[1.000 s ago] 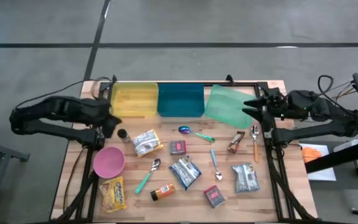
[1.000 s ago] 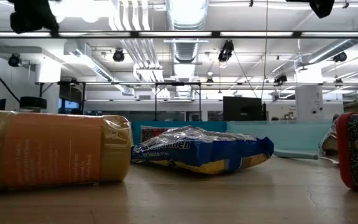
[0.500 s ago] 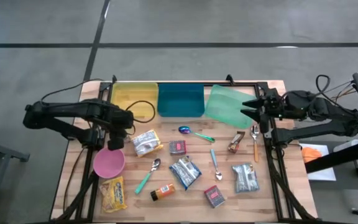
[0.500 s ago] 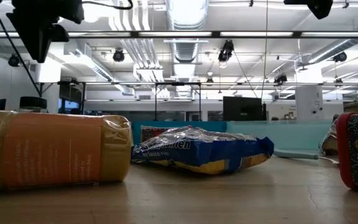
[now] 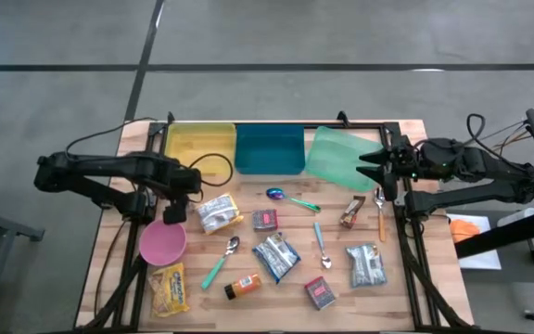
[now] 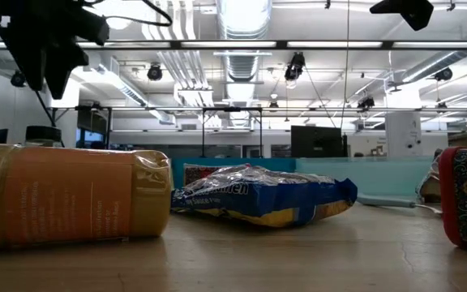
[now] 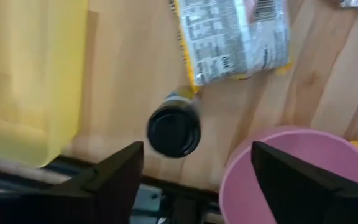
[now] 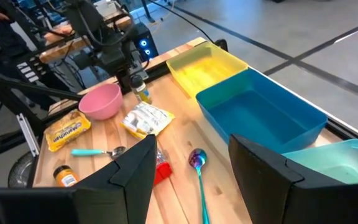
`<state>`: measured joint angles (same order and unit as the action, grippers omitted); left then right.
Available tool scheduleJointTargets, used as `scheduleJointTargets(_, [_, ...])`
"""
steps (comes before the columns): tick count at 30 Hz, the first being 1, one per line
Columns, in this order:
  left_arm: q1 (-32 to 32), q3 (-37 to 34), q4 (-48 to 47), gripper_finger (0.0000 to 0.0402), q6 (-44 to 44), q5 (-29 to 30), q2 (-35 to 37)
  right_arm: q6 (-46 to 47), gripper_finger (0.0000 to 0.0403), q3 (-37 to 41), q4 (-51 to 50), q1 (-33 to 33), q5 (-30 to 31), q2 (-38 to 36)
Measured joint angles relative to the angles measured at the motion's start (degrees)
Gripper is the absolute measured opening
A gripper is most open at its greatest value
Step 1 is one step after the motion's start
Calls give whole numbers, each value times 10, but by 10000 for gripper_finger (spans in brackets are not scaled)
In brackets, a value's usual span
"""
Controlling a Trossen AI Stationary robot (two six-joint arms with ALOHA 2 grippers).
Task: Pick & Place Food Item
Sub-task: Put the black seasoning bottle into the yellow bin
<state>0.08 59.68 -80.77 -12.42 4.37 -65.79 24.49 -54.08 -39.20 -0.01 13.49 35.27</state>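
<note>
A small bottle with a black cap stands upright on the wood between the yellow bin and the pink bowl. My left gripper hangs over it, pointing down and open, one finger on either side and clear of it. In the high view this gripper hides the bottle; the right wrist view shows the bottle below it. A silver snack bag lies just right of it. My right gripper waits open over the green bin, with nothing between its fingers.
A blue bin stands between the yellow and green ones. On the wood lie a blue bag, a yellow bag, another silver bag, an orange bottle, two red packets, a brown bar and several spoons.
My left gripper has gone down, and it now stands over the black-capped bottle. Its wrist has turned on the way. The bottle has stayed where it was.
</note>
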Motion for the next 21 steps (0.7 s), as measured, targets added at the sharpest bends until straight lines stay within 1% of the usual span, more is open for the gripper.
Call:
scheduleJointTargets(3, [0,-28,24,333,-10,-20,7,-10,197,0,0,0,0,0])
scheduleJointTargets(5, [0,-42,28,336,-17,-21,11,-11,197,0,0,0,0,0])
scheduleJointTargets(12, [0,-74,75,337,-26,-20,23,-16,197,0,2,0,0,0])
scheduleJointTargets(17, [0,-103,86,337,-26,-16,26,-16,197,0,6,0,0,0])
scheduleJointTargets(21, [0,-111,92,337,-21,-11,26,-16,197,0,7,0,0,0])
